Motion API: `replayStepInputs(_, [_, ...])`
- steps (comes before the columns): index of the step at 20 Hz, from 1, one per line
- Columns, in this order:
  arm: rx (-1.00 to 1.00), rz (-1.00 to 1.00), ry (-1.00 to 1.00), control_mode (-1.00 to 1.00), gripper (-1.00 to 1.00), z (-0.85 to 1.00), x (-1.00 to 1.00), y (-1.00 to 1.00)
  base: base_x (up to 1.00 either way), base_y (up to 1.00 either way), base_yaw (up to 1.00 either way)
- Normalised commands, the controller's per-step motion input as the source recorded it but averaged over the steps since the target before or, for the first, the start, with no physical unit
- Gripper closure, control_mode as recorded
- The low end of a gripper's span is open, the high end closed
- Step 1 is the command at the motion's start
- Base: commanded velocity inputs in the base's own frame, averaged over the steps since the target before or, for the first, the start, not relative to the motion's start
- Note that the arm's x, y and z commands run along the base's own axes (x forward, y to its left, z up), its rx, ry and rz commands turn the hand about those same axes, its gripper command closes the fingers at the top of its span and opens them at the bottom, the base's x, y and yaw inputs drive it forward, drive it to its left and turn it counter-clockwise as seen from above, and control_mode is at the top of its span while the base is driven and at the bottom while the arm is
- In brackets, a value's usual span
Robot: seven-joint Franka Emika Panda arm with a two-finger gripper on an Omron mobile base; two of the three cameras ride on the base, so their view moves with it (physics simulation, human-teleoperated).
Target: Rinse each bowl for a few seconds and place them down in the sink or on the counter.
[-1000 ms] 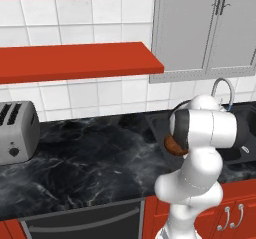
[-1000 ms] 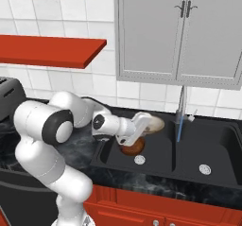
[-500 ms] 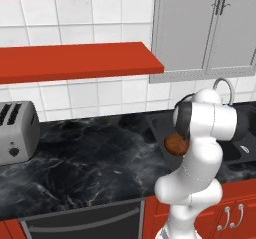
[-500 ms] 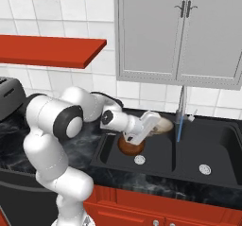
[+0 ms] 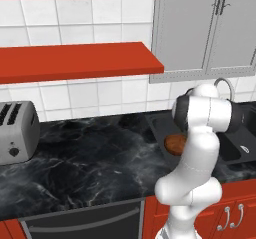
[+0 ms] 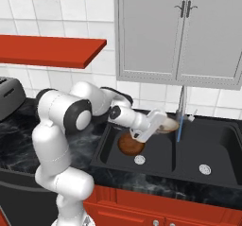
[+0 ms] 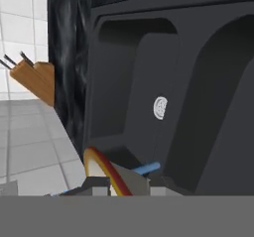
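Two bowls are in play. The reddish-brown bowl (image 6: 131,144) sits low in the left basin of the sink (image 6: 215,147), just behind one round silver drain (image 6: 139,160); a second drain (image 6: 204,169) lies in the right basin — two drains in all. The cream bowl (image 6: 165,125) with its tan rim is pinched in the gripper (image 6: 155,126), whose jaws are drawn narrow onto the rim, held above the left basin beside the faucet (image 6: 181,108), where a thin blue stream (image 6: 178,131) of water falls. In the hand view the rim of this bowl (image 7: 106,174) shows as a curved orange-tan edge at the bottom, with a knife block (image 7: 35,80) off to one side. One toaster (image 5: 17,133) stands on the counter (image 5: 95,155) — well apart from the sink. No writing or brand mark can be read anywhere
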Motion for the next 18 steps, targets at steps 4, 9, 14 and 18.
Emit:
replayStepInputs(4, [0.02,-0.01,0.03,-1.0,1.0,-0.02,0.22,-0.24,0.0,0.0,0.0])
replayStepInputs(9, [0.03,0.0,0.02,-1.0,1.0,-0.06,0.25,-0.18,0.0,0.0,0.0])
replayStepInputs(14, [0.05,0.0,0.02,-1.0,1.0,-0.13,0.27,-0.14,0.0,0.0,0.0])
replayStepInputs(18, [0.04,0.0,0.01,-1.0,1.0,-0.09,0.23,-0.18,0.0,0.0,0.0])
